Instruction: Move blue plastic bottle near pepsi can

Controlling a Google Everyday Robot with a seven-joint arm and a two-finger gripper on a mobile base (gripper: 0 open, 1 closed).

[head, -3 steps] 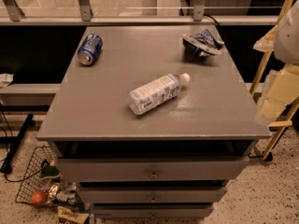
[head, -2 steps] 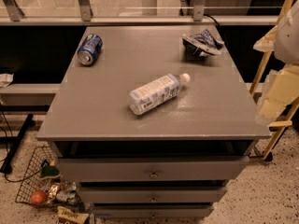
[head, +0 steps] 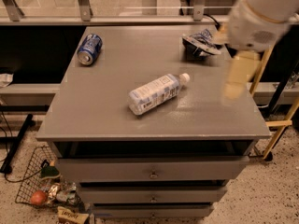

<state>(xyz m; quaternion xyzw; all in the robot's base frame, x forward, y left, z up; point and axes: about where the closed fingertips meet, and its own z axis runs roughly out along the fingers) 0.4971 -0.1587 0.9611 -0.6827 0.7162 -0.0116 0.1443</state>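
The blue plastic bottle [head: 154,93] lies on its side in the middle of the grey table [head: 112,122], with its white cap pointing to the back right. The pepsi can [head: 89,49] lies on its side at the table's back left corner, well apart from the bottle. My gripper [head: 236,80] hangs from the white arm above the table's right side, to the right of the bottle and clear of it. It holds nothing that I can see.
A dark blue-and-white snack bag [head: 200,42] lies at the back right, just behind the arm. Drawers [head: 153,174] sit below the tabletop. A wire basket [head: 39,188] with litter stands on the floor at the left. A yellow frame [head: 276,124] stands at the right.
My arm and gripper have swung left from the table's right edge to over its right side. The bottle, the can and the bag have not moved.
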